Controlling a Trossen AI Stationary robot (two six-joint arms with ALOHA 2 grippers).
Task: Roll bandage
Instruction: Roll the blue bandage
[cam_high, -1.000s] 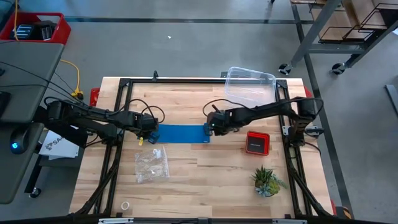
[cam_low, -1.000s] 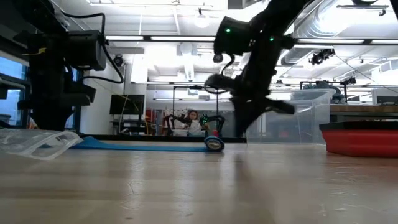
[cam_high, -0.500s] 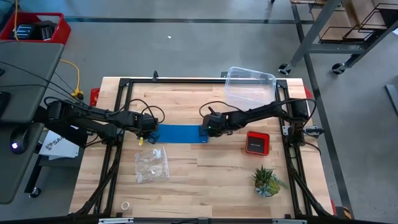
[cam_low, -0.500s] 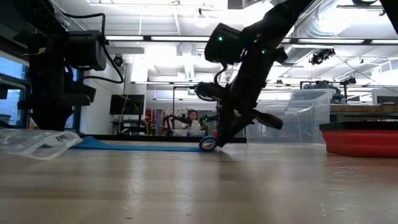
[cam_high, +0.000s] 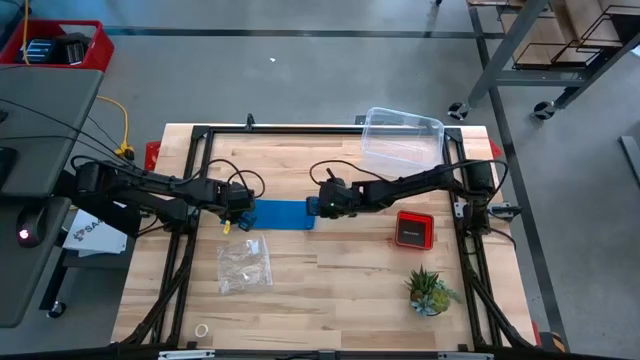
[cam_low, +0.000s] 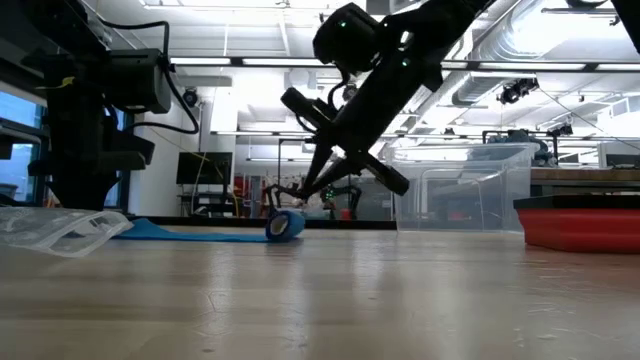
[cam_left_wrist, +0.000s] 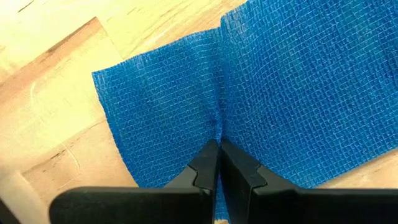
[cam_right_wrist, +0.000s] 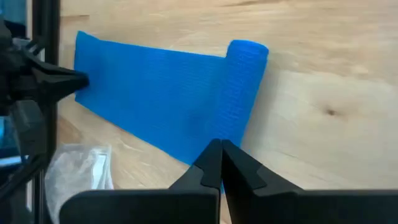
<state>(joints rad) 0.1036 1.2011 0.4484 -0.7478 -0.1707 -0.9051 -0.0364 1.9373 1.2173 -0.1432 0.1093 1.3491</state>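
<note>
From above, we are seeing the bandage lying as a flat blue strip across the middle of the wooden surface, its rolled part at the end nearest the right end effector, which is moving closed just above that roll; the left end effector is pressing closed on the strip's opposite end. In the low view, we are watching the right end effector slanting down to the small blue roll. Through the left wrist, we are finding its closed fingers pinching a fold of the blue mesh. Through the right wrist, we are seeing closed fingers above the roll's near end.
</note>
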